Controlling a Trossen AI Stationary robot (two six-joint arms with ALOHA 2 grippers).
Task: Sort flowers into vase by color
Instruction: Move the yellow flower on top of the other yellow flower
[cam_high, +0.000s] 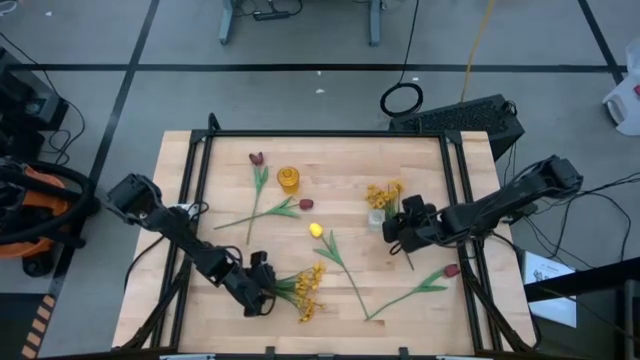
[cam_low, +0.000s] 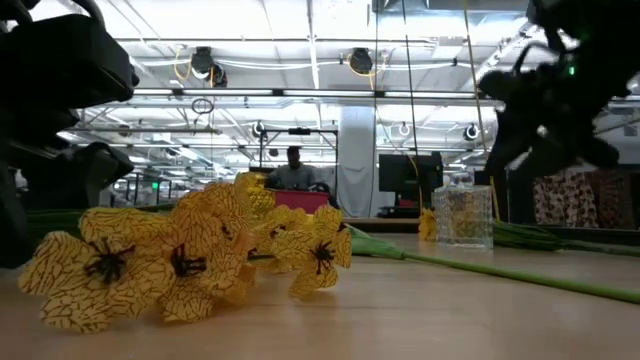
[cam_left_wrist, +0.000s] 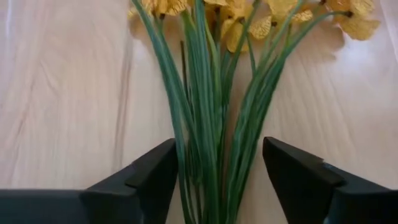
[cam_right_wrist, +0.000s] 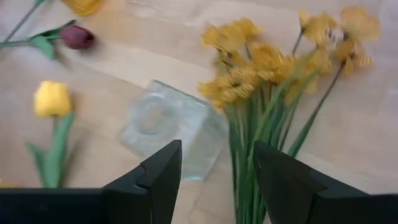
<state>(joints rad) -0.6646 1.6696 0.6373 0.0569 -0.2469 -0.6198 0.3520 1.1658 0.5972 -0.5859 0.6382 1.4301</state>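
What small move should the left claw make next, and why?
Probably close on the stems: the left claw stands open with the yellow spray's green stems between its fingers, still lying on the table. The right claw hangs open by the glass vase.

Wooden table (cam_high: 420, 170), black computer tower, coiled cable (cam_high: 401, 99), seated person (cam_low: 293, 170) in background.

Even bright overhead light, soft shadows beside the yellow spray (cam_left_wrist: 211, 93), ceiling lamps glaring behind it, clear vase (cam_right_wrist: 168, 127) motion-blurred
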